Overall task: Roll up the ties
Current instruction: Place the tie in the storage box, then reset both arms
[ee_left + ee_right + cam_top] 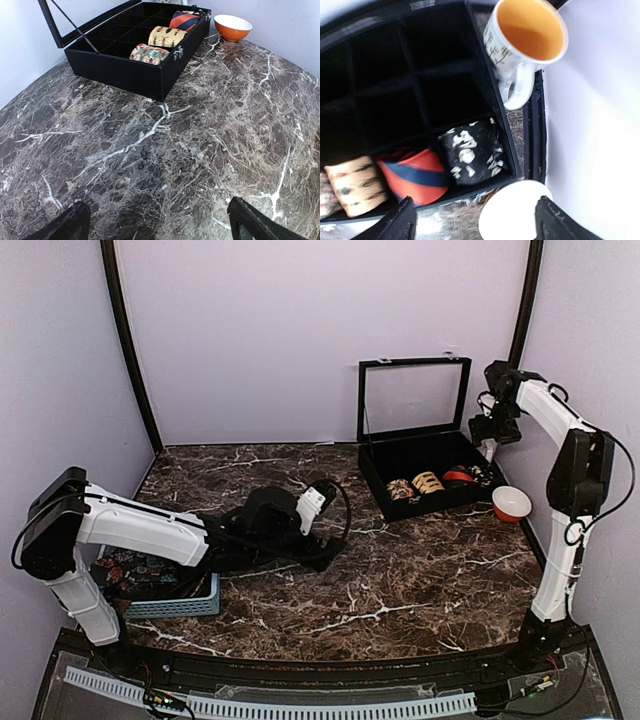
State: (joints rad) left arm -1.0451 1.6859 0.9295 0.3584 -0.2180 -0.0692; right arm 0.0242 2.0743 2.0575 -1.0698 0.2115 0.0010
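Marble table (400,580) carries a black compartment case (430,506) and blue basket (180,606). Coiled ties (470,155) sit in the case. Loose ties (140,570) heap in the basket, surely soft and slippery; I'd pinch one end. My right tool (472,220) and left tool (155,225) gape empty.

We see soft, even light; shadows on the surface (400,580) are faint. The right wrist view is blurred, its wall (600,125) washed out; the left wrist view bows at its edges.
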